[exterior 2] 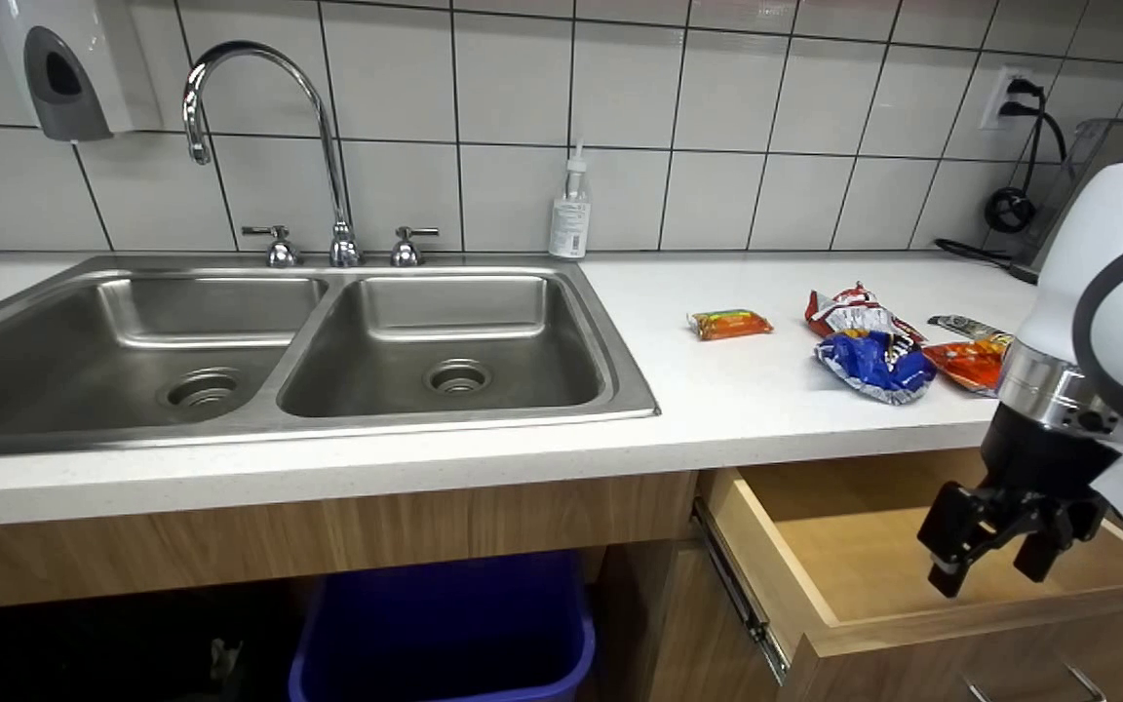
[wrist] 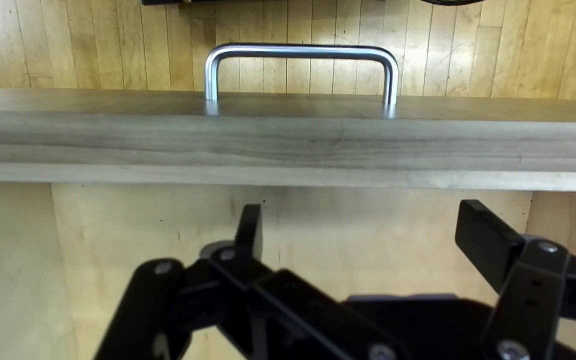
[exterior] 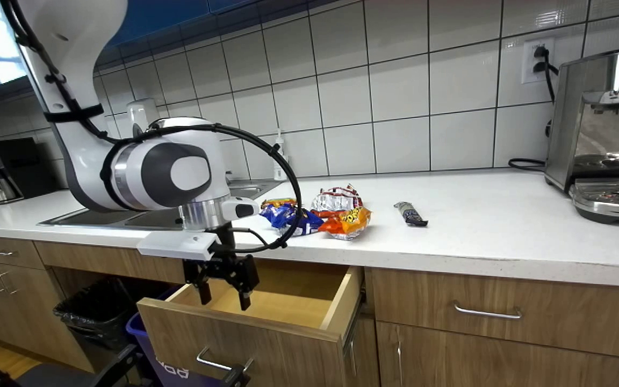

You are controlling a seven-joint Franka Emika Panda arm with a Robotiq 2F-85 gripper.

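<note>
My black gripper (exterior: 225,300) is open with nothing between its fingers, pointing down over a pulled-out wooden drawer (exterior: 266,346). In the wrist view the gripper (wrist: 360,212) has its fingertips just inside the drawer's front panel (wrist: 288,145), seemingly apart from it. Beyond that panel juts a metal handle (wrist: 302,51). The drawer's visible inside holds nothing. Above it, on the white counter, lie a crumpled blue bag (exterior 2: 875,366), an orange bag (exterior: 350,221), a red and silver bag (exterior: 337,200), a dark narrow wrapper (exterior: 410,213) and a small orange packet (exterior 2: 732,324).
The counter's front edge (exterior: 449,269) overhangs the back of the drawer. A double sink (exterior 2: 298,341), a pump bottle (exterior 2: 570,214) and an espresso machine (exterior: 610,134) are on the counter. A blue bin (exterior 2: 445,624) and a black-lined bin (exterior: 94,306) stand below.
</note>
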